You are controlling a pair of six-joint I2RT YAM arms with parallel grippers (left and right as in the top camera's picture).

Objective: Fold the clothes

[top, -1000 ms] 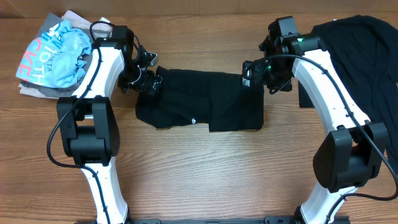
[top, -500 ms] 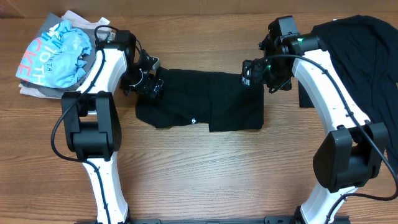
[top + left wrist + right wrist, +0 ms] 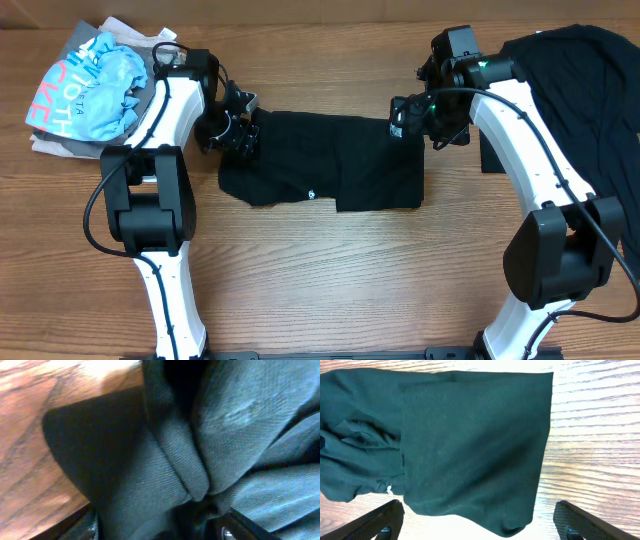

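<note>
Left claw at black T-shirt, long axis left-right.

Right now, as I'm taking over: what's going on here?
A half-folded black T-shirt lies mid-table. The left claw is down in its bunched left edge, grip unclear, while the right claw hovers open over its far right corner. A light blue pile sits far left, a black heap far right.
</note>
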